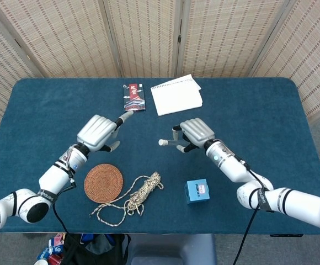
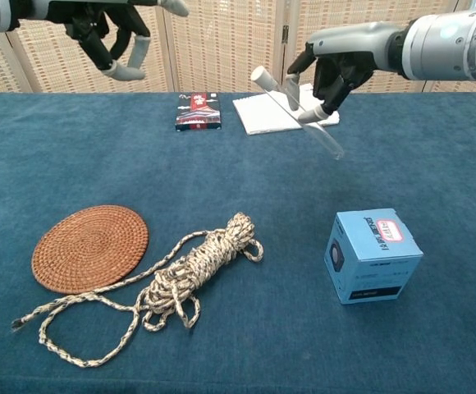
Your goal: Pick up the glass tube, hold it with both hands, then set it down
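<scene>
The clear glass tube (image 2: 281,93) with a white cap is held above the table by my right hand (image 2: 339,67), tilted with the cap end up and to the left. In the head view the tube (image 1: 169,142) sticks out leftward from the right hand (image 1: 196,132). My left hand (image 1: 97,132) hovers apart to the left, holding nothing, its fingers loosely spread; in the chest view the left hand (image 2: 115,33) is at the top left.
On the blue table (image 1: 270,110) lie a woven coaster (image 1: 103,183), a coiled rope (image 1: 133,197), a blue box (image 1: 196,190), a white notepad (image 1: 176,95) and a dark card packet (image 1: 133,97). Folding screens stand behind.
</scene>
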